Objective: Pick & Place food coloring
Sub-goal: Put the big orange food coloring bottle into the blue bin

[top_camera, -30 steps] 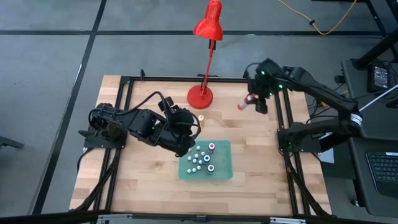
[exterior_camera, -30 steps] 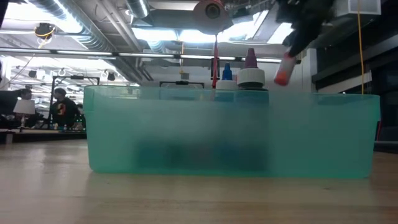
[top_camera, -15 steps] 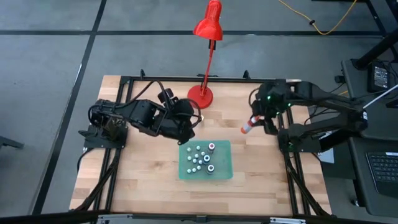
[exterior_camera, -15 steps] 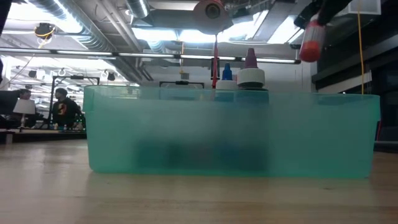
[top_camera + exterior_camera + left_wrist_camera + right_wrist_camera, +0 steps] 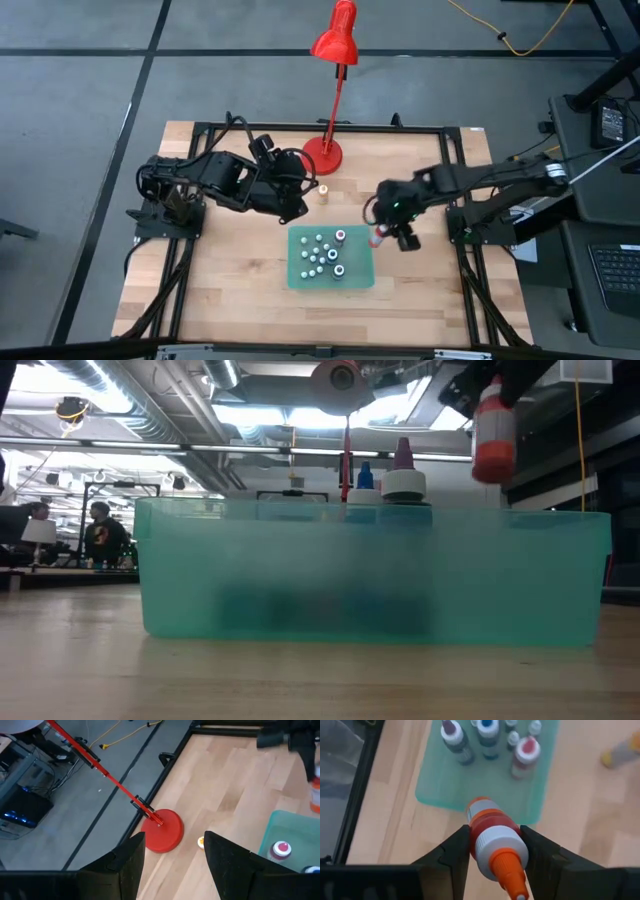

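Starting at your left: the left arm reaches in from the left side of the table (image 5: 200, 290), its left gripper (image 5: 296, 203) hovering near the red desk lamp (image 5: 323, 155), just off the green tray's (image 5: 362, 275) far-left corner. Its wrist view shows both fingers (image 5: 131, 860) spread apart with nothing between them, only bare wood and the lamp's round base below. You can see one small yellow-topped bottle (image 5: 323, 189) standing loose on the table beside the lamp base, just beyond the left gripper and outside the tray.

Moving to the middle, the tray sits on the wood and holds the food coloring set (image 5: 322, 255): a cluster of tiny bottles standing upright, mostly whitish caps, one with a red top toward the tray's far-right part. From the low view you get the tray wall across the frame, with a blue tip, a purple tip and a white cap poking above it.

On your right, the right arm stretches across from the right edge, and the right gripper (image 5: 385, 236) hangs at the tray's right rim. Its jaws are closed partway onto a red bottle (image 5: 492, 832) with a white collar and orange nozzle, pinched at the sides. The low view shows that bottle raised above the tray wall, roughly upright, touching nothing below.
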Controlling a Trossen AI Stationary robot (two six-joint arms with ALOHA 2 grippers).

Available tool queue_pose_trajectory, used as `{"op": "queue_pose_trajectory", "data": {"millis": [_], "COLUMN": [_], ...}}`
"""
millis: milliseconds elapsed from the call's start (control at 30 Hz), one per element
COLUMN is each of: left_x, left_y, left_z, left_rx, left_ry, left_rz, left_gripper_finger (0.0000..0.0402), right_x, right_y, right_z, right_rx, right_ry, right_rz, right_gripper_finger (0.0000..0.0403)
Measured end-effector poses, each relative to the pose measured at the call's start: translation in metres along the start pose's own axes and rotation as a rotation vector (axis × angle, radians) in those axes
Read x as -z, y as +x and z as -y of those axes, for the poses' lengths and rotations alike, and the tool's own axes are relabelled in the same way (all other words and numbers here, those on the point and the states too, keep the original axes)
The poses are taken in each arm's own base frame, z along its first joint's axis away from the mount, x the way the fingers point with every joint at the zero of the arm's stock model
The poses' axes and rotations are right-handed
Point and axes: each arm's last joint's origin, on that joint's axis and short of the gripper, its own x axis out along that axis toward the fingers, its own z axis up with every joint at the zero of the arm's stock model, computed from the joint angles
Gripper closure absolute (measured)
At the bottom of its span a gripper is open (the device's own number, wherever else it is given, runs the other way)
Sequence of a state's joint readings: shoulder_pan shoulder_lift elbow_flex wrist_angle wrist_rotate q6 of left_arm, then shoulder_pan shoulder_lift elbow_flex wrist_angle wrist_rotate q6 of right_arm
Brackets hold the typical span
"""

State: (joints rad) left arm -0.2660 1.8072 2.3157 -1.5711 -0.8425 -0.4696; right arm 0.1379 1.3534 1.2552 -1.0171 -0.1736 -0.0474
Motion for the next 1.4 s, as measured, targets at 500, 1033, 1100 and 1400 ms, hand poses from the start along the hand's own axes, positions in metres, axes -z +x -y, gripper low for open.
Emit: {"op": "queue_pose_trajectory", "data": {"millis": [500,1033,1100,1400], "left_x": [0.002,0.004,0.004,0.004], "left_y": [-0.004,-0.009,-0.009,-0.008], "left_z": [0.003,0.008,0.008,0.008], "left_rx": [0.06,0.072,0.073,0.072], "left_ry": [0.063,0.058,0.057,0.036], "left_rz": [-0.017,-0.009,-0.009,-0.01], "left_gripper_finger": [0.0203,0.0203,0.0203,0.0203], "right_x": [-0.027,-0.026,-0.026,-0.026], "right_y": [0.074,0.118,0.118,0.119], "right_z": [-0.002,0.009,0.009,0.011], "right_rx": [0.057,0.19,0.201,0.249], "right_ry": [0.081,0.166,0.169,0.172], "right_rz": [-0.056,-0.171,-0.169,-0.166], "right_gripper_finger": [0.0245,0.0244,0.0244,0.0244]}}
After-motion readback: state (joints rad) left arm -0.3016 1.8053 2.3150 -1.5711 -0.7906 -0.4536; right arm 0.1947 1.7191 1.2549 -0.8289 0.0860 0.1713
